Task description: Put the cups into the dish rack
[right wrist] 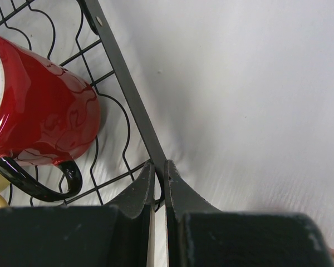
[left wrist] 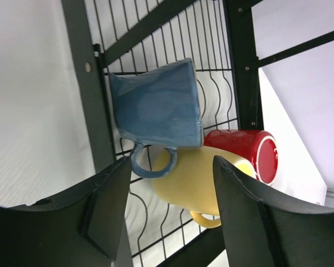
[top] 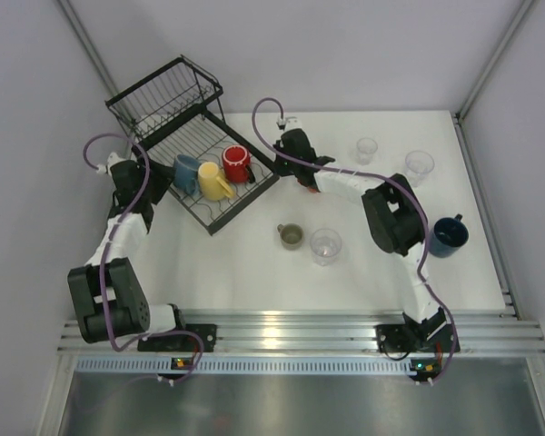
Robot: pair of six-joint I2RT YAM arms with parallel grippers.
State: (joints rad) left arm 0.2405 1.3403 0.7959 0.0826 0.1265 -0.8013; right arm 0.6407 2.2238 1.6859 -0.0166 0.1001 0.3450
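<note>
The black wire dish rack stands at the back left. In its tray part lie a blue mug, a yellow mug and a red mug. My left gripper is open and empty at the rack's left edge, just short of the blue mug, with the yellow mug and red mug behind it. My right gripper is shut on the rack's right rim, next to the red mug. An olive-grey mug and a clear tumbler stand mid-table.
Two more clear tumblers stand at the back right. A dark blue mug sits at the right, close to my right arm's elbow. White walls close in the table on the left, back and right.
</note>
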